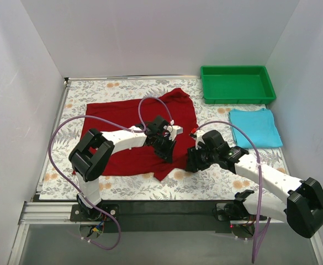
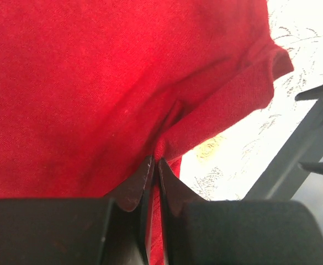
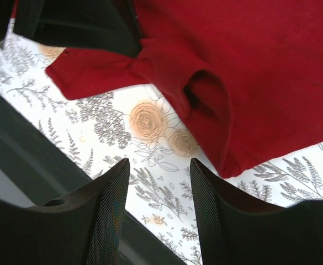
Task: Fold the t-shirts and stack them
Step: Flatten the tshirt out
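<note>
The dark red t-shirt (image 1: 122, 118) lies spread over the left and middle of the floral tablecloth, with a sleeve bunched at its near right corner (image 3: 205, 99). My left gripper (image 1: 165, 149) is down on that corner. Its jaws (image 2: 154, 161) are pressed almost together, pinching a fold of the red t-shirt (image 2: 95, 83). My right gripper (image 1: 191, 162) hovers just right of the same corner, open (image 3: 159, 163), with only tablecloth between its fingers. The light blue t-shirt (image 1: 255, 127) lies as a folded rectangle at the right, apart from both grippers.
A green plastic tray (image 1: 236, 69) stands at the back right, just behind the blue shirt. The floral tablecloth (image 1: 205, 182) shows bare in front of the red shirt. A dark rail (image 1: 161, 208) marks the table's near edge. White walls close in the left, back and right.
</note>
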`<state>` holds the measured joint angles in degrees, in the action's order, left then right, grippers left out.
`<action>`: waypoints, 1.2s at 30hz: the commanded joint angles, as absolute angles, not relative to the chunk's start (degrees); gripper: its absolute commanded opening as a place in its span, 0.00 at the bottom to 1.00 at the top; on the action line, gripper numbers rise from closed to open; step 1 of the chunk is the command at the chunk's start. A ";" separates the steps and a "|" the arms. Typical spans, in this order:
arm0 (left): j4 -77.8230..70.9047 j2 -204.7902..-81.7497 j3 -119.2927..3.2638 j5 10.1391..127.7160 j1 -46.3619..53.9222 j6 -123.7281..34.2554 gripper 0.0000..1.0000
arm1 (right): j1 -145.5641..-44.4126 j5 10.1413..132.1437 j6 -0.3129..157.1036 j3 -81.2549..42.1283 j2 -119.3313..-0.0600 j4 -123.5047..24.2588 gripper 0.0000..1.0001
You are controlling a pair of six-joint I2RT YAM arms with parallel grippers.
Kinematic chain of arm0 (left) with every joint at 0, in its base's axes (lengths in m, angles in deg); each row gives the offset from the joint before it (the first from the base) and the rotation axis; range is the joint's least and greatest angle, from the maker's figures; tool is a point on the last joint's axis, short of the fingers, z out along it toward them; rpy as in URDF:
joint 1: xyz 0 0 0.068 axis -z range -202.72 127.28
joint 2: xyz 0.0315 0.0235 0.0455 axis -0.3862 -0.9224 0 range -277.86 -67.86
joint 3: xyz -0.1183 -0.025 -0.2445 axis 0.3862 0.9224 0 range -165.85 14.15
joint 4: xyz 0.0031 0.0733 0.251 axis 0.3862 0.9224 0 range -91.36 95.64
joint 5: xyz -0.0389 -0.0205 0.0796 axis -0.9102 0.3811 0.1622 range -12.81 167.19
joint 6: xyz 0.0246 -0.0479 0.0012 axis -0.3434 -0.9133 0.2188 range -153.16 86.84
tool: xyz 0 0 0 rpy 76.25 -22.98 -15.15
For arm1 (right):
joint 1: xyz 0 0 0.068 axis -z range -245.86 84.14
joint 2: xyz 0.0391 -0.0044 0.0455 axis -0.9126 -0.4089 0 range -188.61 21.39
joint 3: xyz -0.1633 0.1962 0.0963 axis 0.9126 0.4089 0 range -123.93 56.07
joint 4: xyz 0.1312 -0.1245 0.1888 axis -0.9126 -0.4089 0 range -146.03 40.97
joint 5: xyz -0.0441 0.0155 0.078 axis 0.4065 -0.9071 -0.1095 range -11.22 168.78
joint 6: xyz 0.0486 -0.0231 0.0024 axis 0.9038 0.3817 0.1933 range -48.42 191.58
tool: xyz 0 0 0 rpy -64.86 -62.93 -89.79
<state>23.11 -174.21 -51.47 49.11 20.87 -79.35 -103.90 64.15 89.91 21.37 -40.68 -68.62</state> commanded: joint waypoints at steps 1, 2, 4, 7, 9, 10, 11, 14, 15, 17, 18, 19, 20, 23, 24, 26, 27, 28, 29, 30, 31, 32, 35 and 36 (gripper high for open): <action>24.40 -173.68 -52.82 50.03 20.87 -78.07 0.08 | -104.71 67.70 90.56 19.77 -42.24 -64.59 0.46; 24.40 -173.68 -52.82 50.12 20.87 -78.07 0.09 | -104.71 69.45 90.74 19.86 -42.60 -64.32 0.45; 24.40 -174.03 -52.64 50.82 20.87 -78.16 0.09 | -104.62 70.43 91.09 19.95 -43.74 -62.83 0.44; 24.31 -174.30 -52.82 51.08 20.87 -78.07 0.10 | -104.62 70.00 91.62 20.03 -45.32 -60.20 0.43; 24.22 -174.39 -53.08 51.52 20.87 -78.07 0.11 | -104.62 69.12 91.88 20.04 -46.72 -58.97 0.41; 24.31 -174.47 -53.17 51.52 20.87 -77.98 0.11 | -104.62 68.77 91.97 19.86 -47.08 -57.92 0.40; 24.31 -174.56 -53.26 51.70 20.87 -77.98 0.11 | -104.53 68.07 91.97 19.86 -47.60 -57.47 0.39; 24.31 -174.65 -53.34 51.70 20.87 -78.07 0.12 | -104.62 67.54 92.06 20.21 -49.19 -56.06 0.37; 24.31 -174.65 -53.26 51.79 20.87 -78.07 0.12 | -104.62 67.36 92.06 20.30 -49.80 -55.80 0.37; 24.22 -174.56 -53.08 51.96 20.87 -78.07 0.12 | -104.53 66.66 92.15 20.91 -50.33 -54.22 0.37; 24.13 -174.48 -52.91 51.96 20.87 -78.16 0.13 | -104.62 66.48 92.41 21.00 -50.86 -53.95 0.37; 24.13 -174.30 -52.82 51.88 20.87 -78.24 0.13 | -104.62 66.39 92.41 21.00 -51.30 -53.78 0.37; 23.87 -174.21 -52.73 51.96 20.87 -78.33 0.13 | -104.62 66.04 92.32 21.00 -51.91 -53.34 0.37; 23.61 -174.21 -52.56 51.88 20.87 -78.51 0.13 | -104.62 65.60 92.41 21.18 -52.70 -52.63 0.36; 23.52 -174.12 -52.64 51.96 20.87 -78.60 0.13 | -104.62 65.51 92.41 21.18 -53.23 -52.37 0.36; 23.43 -174.04 -52.64 51.96 20.87 -78.77 0.14 | -104.62 65.25 92.41 21.18 -53.76 -52.11 0.33; 23.43 -173.60 -52.64 51.96 20.87 -78.86 0.14 | -104.62 65.16 92.41 21.27 -54.02 -52.10 0.32; 23.34 -173.51 -52.56 52.05 20.87 -78.86 0.14 | -104.71 64.99 92.41 21.27 -54.20 -52.10 0.30; 23.08 -173.25 -52.47 52.05 20.87 -79.12 0.15 | -104.62 64.64 92.32 21.35 -54.29 -52.10 0.25; 22.99 -172.98 -52.29 52.14 20.87 -79.21 0.15 | -104.62 64.37 92.24 21.44 -54.11 -52.02 0.22; 22.90 -172.55 -52.12 52.05 20.87 -79.39 0.15 | -104.62 64.11 92.24 21.70 -54.11 -52.10 0.20; 22.47 -172.37 -52.03 52.14 20.87 -79.65 0.16 | -104.62 63.93 92.32 21.79 -53.94 -52.10 0.12; 22.11 -171.14 -51.15 52.66 20.87 -80.09 0.18 | -104.53 62.62 92.76 21.97 -53.41 -52.72 0.01; 22.20 -170.70 -51.06 53.19 20.87 -80.53 0.22 | -104.62 62.18 92.85 21.88 -52.89 -53.07 0.01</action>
<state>23.46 -174.38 -51.45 51.65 20.90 -79.70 -104.52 64.37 92.57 21.37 -54.32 -54.42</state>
